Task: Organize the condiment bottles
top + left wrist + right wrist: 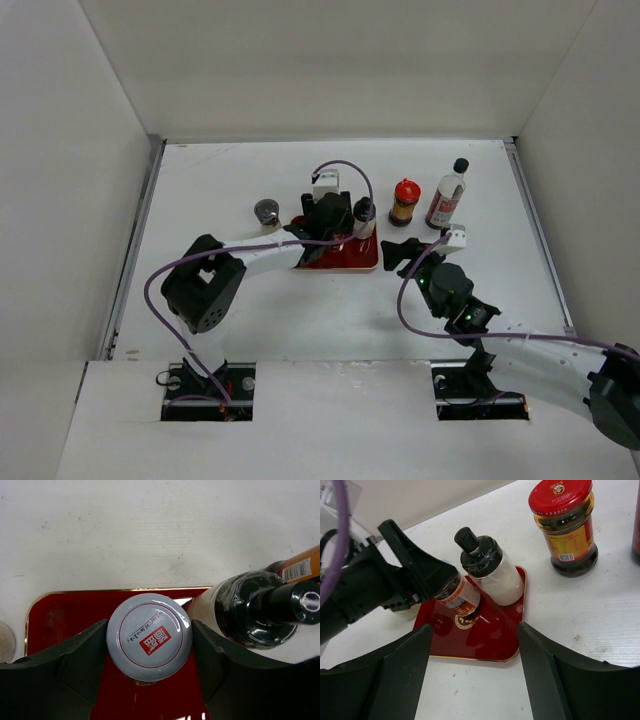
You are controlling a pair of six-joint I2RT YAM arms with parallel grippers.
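Observation:
My left gripper (330,218) is shut on a short shaker jar with a white lid (149,636). The jar (461,596) hangs tilted, its base close over the gold emblem of the red tray (492,637). A white black-capped bottle (492,570) stands on the tray's far right corner, right beside the held jar. The red-capped brown bottle (404,202) and the tall clear black-capped bottle (447,195) stand on the table right of the tray. A grey-lidded shaker jar (267,213) stands left of it. My right gripper (475,680) is open and holds nothing, just off the tray's near right corner.
The red tray (345,260) lies mid-table. White walls close in the table at the back and both sides. The left arm's purple cable (345,165) loops above the tray. The right arm reaches in from the lower right.

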